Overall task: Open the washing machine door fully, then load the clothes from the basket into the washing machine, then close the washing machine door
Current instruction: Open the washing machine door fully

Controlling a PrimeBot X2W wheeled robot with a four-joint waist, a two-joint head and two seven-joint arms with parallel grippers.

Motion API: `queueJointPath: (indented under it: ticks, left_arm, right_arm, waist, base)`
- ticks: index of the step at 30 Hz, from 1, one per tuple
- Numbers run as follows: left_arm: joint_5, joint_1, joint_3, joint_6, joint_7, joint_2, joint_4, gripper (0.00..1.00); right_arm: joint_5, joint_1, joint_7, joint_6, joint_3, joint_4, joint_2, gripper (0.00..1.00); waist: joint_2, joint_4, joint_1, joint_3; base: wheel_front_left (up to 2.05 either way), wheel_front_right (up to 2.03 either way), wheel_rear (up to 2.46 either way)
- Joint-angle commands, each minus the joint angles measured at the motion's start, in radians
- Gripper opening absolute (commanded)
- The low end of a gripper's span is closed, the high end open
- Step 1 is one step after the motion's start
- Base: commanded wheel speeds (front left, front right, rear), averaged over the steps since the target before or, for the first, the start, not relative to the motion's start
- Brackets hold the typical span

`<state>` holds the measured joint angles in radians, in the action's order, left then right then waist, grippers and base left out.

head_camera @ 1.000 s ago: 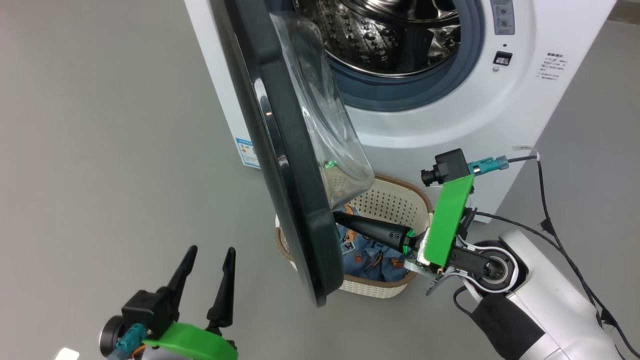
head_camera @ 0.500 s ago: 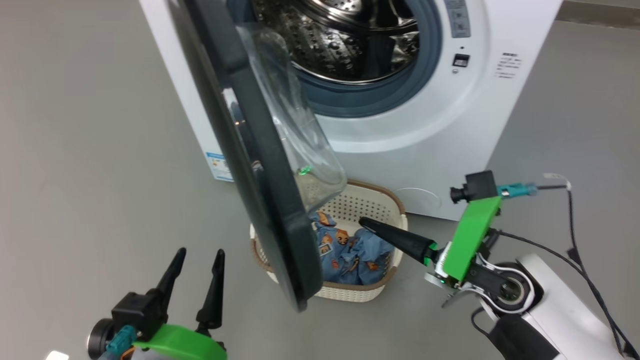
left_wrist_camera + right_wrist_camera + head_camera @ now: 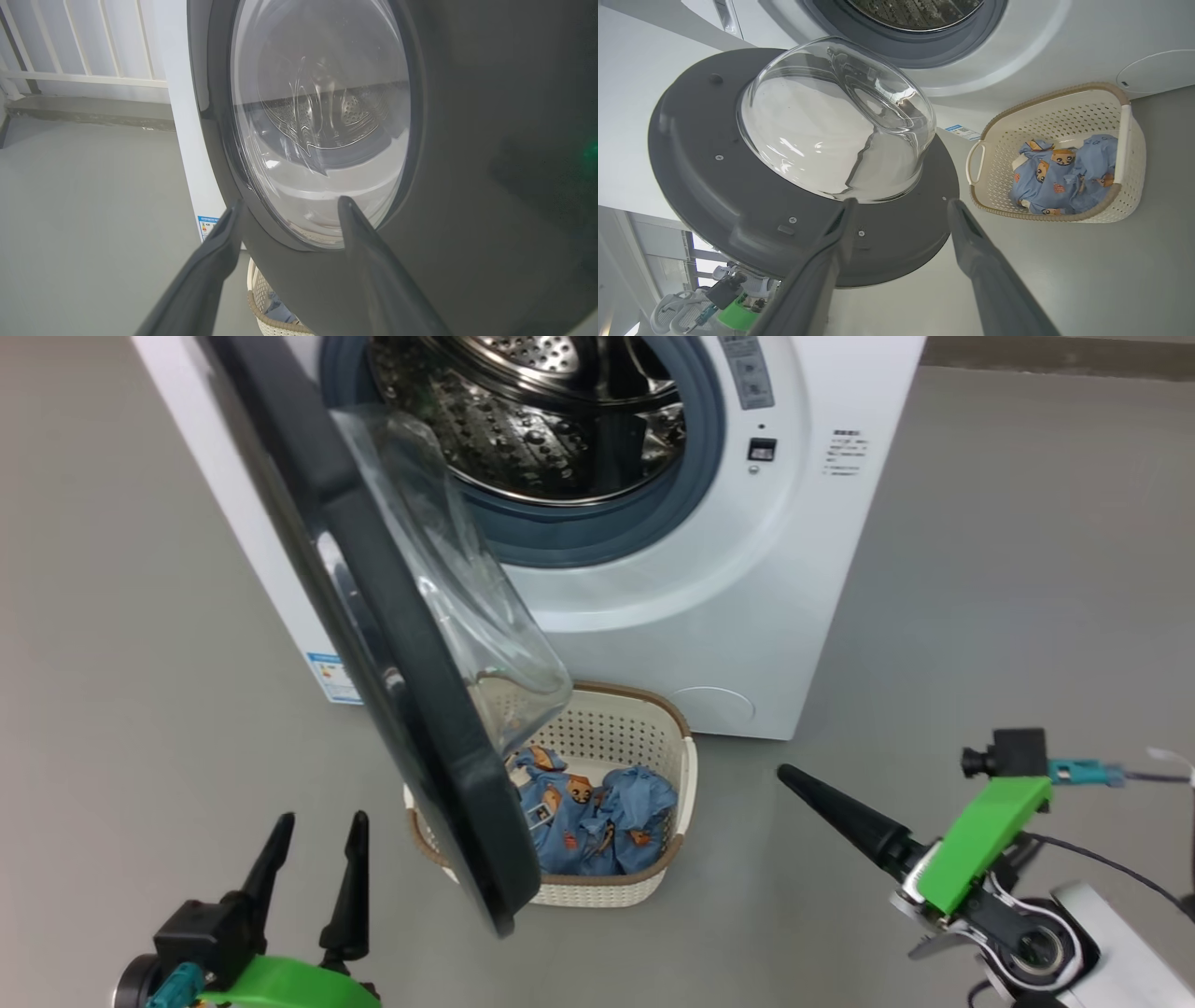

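Door (image 3: 401,709) is swung out but judged not fully open, clothes (image 3: 597,812) lie unloaded in basket (image 3: 686,775) on floor at washing machine (image 3: 747,616) front, and L gripper (image 3: 319,831) & R gripper (image 3: 902,205) are spread wide, nothing held.

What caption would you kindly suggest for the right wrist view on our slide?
Open right gripper facing the inner side of the washing machine door, with the basket of clothes alongside.
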<state>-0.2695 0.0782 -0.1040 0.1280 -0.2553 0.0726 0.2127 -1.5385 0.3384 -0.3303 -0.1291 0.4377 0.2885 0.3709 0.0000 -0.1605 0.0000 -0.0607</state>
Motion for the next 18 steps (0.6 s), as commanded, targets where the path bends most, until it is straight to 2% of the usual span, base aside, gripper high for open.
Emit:
queueJointPath:
  ticks: [1, 8, 18]
  left_arm:
    - [-0.004, 0.008, 0.039, 0.003, -0.006, 0.022, -0.029, 1.0]
    - [-0.001, -0.01, 0.061, 0.003, -0.006, 0.021, -0.035, 1.0]
    - [0.001, -0.034, 0.079, 0.003, -0.006, 0.016, -0.032, 1.0]
  right_arm:
    - [0.018, -0.01, 0.011, -0.002, 0.004, -0.029, 0.011, 1.0]
    - [0.067, -0.055, 0.156, -0.002, 0.002, -0.002, 0.058, 1.0]
    - [0.182, -0.097, 0.466, -0.002, 0.068, 0.098, 0.112, 1.0]
  waist:
    - [0.0, 0.012, 0.0, -0.001]
    - [0.0, 0.041, 0.0, 0.008]
    - [0.0, 0.061, 0.0, 0.034]
  base:
    - [0.0, 0.0, 0.0]
    - [0.0, 0.0, 0.0]
    - [0.0, 0.0, 0.0]
